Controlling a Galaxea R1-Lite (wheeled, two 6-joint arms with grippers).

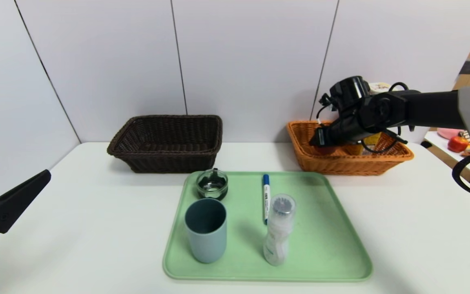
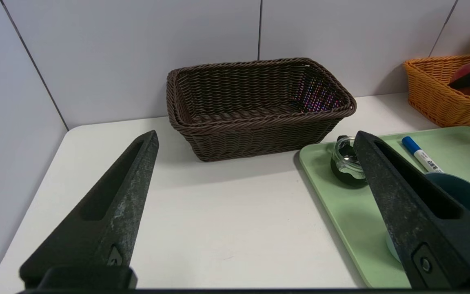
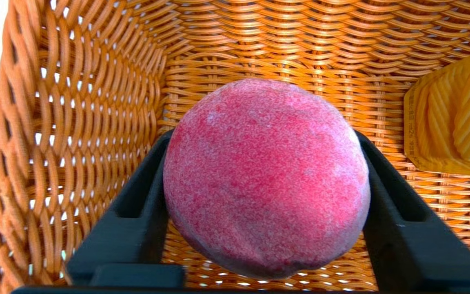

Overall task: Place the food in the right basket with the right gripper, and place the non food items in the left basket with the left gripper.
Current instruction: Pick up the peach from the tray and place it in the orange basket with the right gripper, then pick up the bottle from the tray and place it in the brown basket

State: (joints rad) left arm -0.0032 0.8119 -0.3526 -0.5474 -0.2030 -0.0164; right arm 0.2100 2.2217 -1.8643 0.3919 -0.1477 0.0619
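Note:
My right gripper reaches into the orange basket at the back right and is shut on a red peach, held just above the wicker floor. A yellow snack packet lies in the same basket beside it. On the green tray stand a glass jar, a blue-grey cup, a blue marker and a clear bottle. The dark brown basket at the back left holds nothing. My left gripper is open and empty at the table's left edge.
White wall panels stand right behind both baskets. A side table with fruit is off to the far right. Bare white tabletop lies between my left gripper and the tray.

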